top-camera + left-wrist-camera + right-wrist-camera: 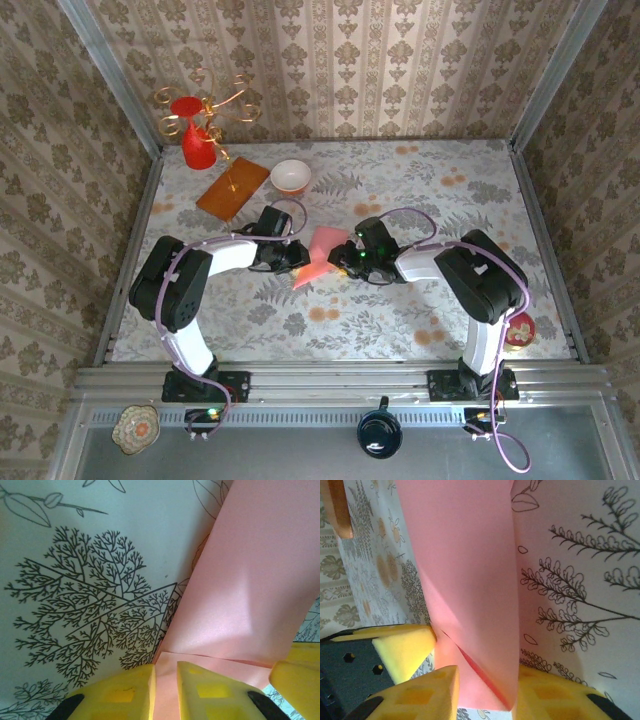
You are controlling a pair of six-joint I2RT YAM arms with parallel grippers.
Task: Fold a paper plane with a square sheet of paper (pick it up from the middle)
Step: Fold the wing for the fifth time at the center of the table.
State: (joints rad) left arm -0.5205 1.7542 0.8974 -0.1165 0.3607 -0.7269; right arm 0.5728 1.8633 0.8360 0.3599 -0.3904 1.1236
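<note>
Pinching the pink paper [322, 248] is the left tool [166, 672].

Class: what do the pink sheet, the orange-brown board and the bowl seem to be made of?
The pink sheet: thin matte paper; it holds sharp creases. Orange-brown board: probably wood, smooth, warm even colour; grain too small to see. Bowl: likely glazed ceramic, white inside with a reddish outside, or plastic.

Floral-cloth tbl [450, 200] w/ red vase [197, 150], wood board [232, 188], white bowl [291, 176]
</note>
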